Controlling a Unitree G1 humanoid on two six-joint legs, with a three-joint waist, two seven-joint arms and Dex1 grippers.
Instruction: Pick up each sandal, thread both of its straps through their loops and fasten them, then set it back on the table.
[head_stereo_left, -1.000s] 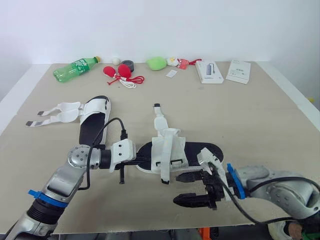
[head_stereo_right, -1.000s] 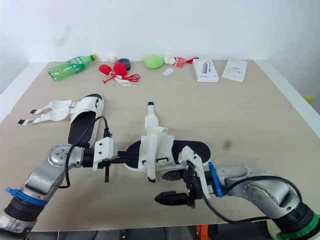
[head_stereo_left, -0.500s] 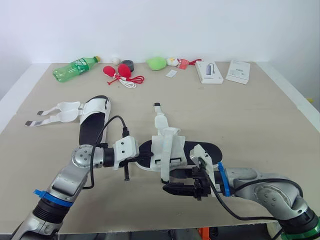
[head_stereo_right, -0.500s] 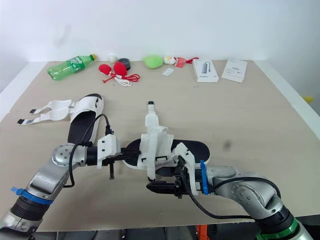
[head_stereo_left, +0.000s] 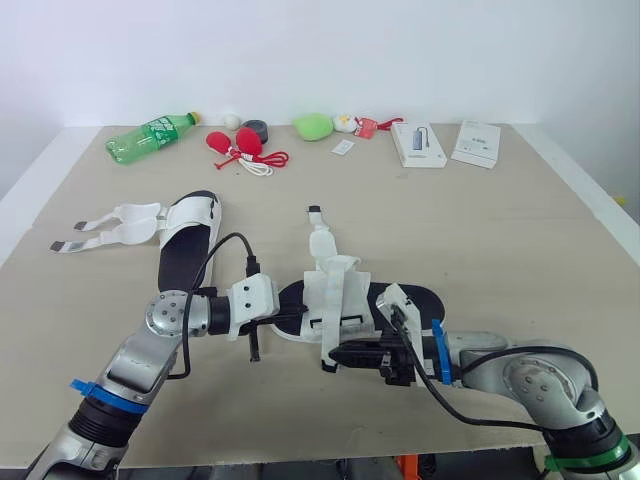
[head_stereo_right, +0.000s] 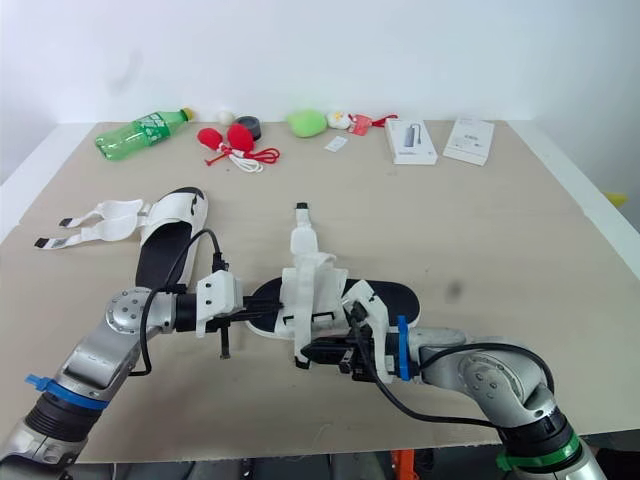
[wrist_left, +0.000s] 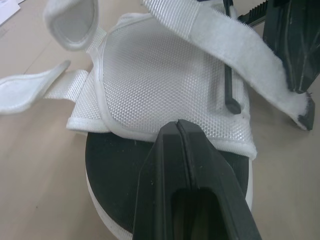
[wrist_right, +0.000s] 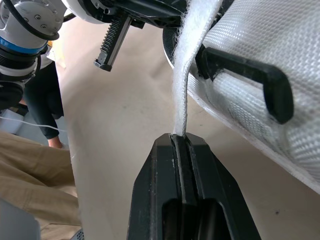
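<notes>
Now the sandal (head_stereo_left: 408, 297) lies mid-table (head_stereo_left: 480, 230). The right fingers (wrist_right: 162, 200) are clamped tight on its loose white strap (wrist_right: 182, 85). The left fingers (wrist_left: 165, 170) are pressed together over the black sole (wrist_left: 115, 165) at its end.

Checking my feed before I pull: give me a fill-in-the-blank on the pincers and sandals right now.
The right pincer is shut on a white ___ of the near sandal.
The far sandal lies on the robot's ___ side.
The plastic bottle is coloured ___.
Missing words: strap; left; green.
</notes>
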